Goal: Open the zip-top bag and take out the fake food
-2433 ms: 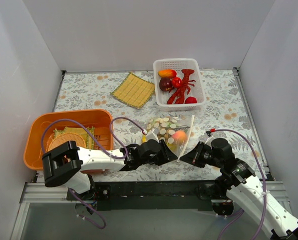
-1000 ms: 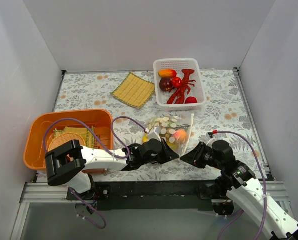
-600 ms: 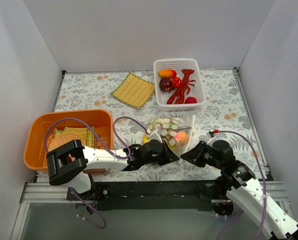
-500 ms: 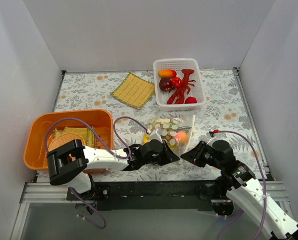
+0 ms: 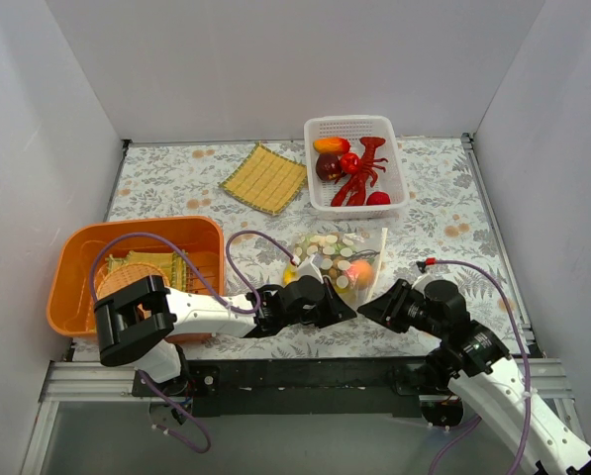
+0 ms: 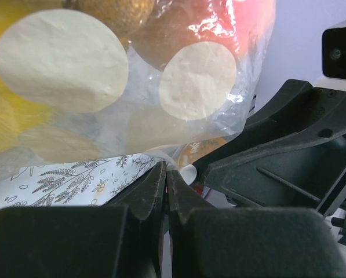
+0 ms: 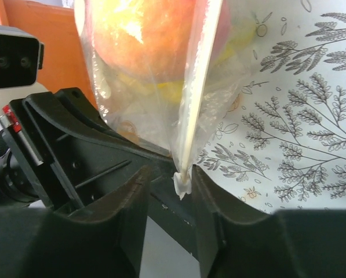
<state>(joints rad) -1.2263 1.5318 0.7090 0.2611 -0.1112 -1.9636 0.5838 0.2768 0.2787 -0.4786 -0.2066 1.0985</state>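
Note:
The zip-top bag (image 5: 333, 259), clear with white dots, lies at the table's middle front. It holds a red-orange fruit (image 5: 357, 269), yellow banana and brownish grapes. My left gripper (image 5: 346, 309) is shut on the near end of the bag's zip strip; in the left wrist view its jaws pinch the plastic (image 6: 167, 169) below the bag (image 6: 132, 87). My right gripper (image 5: 365, 306) faces it, open. In the right wrist view (image 7: 168, 182) the end of the bag's zip strip (image 7: 182, 183) hangs between the spread fingers (image 7: 210, 200), with the fruit (image 7: 144, 29) above.
A white slotted basket (image 5: 394, 139) with a red lobster (image 5: 359, 170) and toy fruits stands at the back. A yellow woven mat (image 5: 264, 178) lies back left. An orange bin (image 5: 72, 257) sits at the left, next to my left arm.
The right gripper has crept slightly forward toward the bag's near corner. The left gripper has closed on the zip strip and the bag has shifted only slightly.

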